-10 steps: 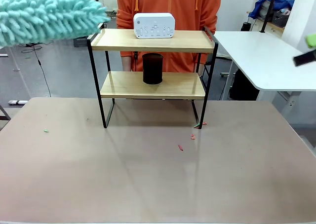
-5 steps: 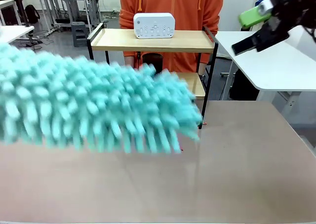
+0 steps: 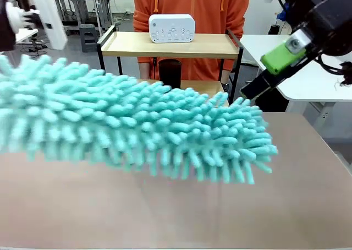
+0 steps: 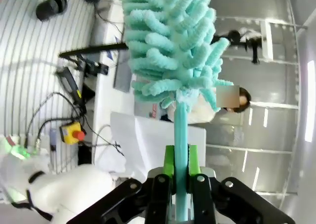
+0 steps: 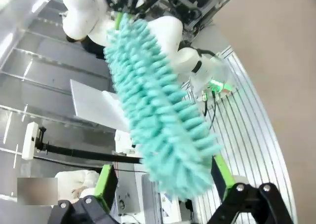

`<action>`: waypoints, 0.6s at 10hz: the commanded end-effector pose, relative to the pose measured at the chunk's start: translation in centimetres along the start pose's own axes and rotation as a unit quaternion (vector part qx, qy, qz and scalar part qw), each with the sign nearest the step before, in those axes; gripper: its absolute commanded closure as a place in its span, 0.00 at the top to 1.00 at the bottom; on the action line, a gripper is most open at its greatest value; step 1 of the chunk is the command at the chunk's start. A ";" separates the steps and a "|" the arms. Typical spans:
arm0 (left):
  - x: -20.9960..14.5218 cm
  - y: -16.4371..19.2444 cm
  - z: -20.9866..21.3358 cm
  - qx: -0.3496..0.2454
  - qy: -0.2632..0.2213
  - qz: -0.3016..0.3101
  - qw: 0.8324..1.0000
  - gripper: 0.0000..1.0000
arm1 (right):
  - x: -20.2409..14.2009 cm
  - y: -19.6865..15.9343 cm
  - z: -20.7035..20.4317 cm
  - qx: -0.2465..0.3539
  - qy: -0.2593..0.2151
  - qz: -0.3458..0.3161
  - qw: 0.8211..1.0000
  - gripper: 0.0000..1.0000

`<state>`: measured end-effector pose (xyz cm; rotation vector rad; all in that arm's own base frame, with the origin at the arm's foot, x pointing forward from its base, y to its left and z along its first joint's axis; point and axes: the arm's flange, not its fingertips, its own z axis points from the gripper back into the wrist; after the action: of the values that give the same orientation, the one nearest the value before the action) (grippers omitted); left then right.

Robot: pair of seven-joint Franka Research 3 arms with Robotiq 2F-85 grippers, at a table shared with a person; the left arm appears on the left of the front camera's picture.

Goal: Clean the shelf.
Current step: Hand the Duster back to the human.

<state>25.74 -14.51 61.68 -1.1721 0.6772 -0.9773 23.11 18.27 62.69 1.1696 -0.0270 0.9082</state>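
Observation:
The shelf (image 3: 209, 45) stands at the table's far side, its lower board mostly hidden behind a fluffy teal duster (image 3: 137, 129) that stretches across the front view. My left gripper (image 4: 181, 184) is shut on the duster's thin teal handle (image 4: 180, 130), with the duster's head (image 4: 168, 41) above it. My right gripper (image 5: 163, 177) is open, and the duster's tip (image 5: 173, 160) hangs between its green pads (image 5: 105, 182). In the front view the right gripper (image 3: 275, 65) reaches in from the upper right, just above the duster's right end.
A white box with buttons (image 3: 171, 28) sits on the shelf's top board and a black cup (image 3: 170, 69) on the lower one. A person in an orange hoodie (image 3: 190, 2) stands behind the shelf. A white side table (image 3: 308, 79) is at the right.
The duster swung down from the upper left and across to the right, in front of the shelf. My right gripper came in from the right and moved across to the duster's tip.

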 end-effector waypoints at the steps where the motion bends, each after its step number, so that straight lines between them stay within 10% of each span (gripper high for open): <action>1: 1.3 -0.5 -0.4 0.028 -0.053 -0.024 0.998 0.12 | -0.7 -0.7 -0.5 0.013 -0.001 0.006 1.000 1.00; 6: 3.3 -0.1 -1.0 0.001 -0.020 -0.035 0.999 0.12 | 0.2 -4.0 -0.4 0.035 -0.008 0.008 0.999 1.00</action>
<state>26.17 -18.02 61.11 -1.1773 0.5952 -0.9815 24.73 18.11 59.92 1.2073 0.0148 0.9034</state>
